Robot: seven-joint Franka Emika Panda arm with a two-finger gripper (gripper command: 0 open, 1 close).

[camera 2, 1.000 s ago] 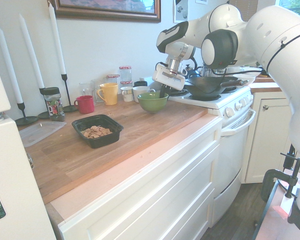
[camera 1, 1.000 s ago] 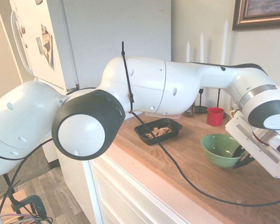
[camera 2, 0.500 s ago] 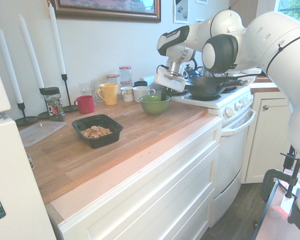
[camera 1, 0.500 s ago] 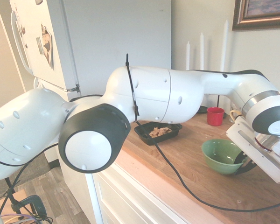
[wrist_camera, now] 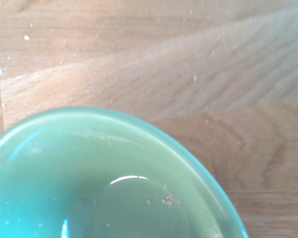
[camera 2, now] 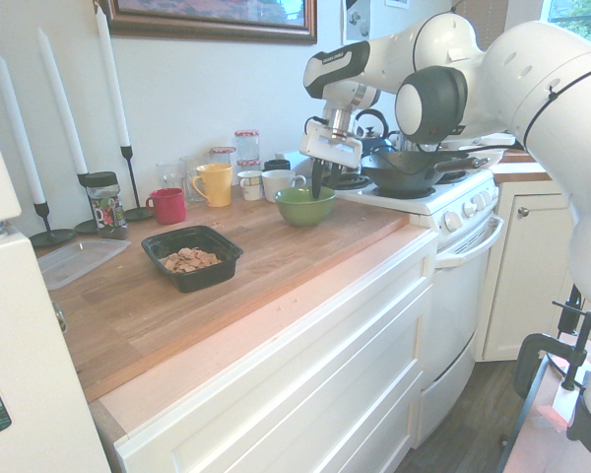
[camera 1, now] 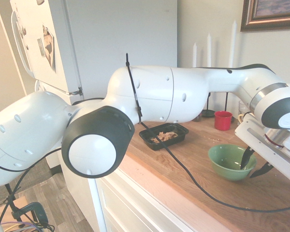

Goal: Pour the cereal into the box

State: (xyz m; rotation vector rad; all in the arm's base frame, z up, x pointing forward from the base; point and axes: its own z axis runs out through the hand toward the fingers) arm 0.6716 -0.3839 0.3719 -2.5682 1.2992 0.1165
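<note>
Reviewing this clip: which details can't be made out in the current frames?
- Wrist view: green bowl cut off by the bottom edge; only crumbs show.
- First exterior view: the arm hides part of the black tray's rim.
- Second exterior view: gripper too small to judge whether its fingers touch the bowl's rim.

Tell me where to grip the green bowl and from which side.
Grip the green bowl by its rim, from above, one finger inside the wall and one outside. It stands upright on the counter and is too wide to span. The pincer hangs over the rim nearest the stove.
</note>
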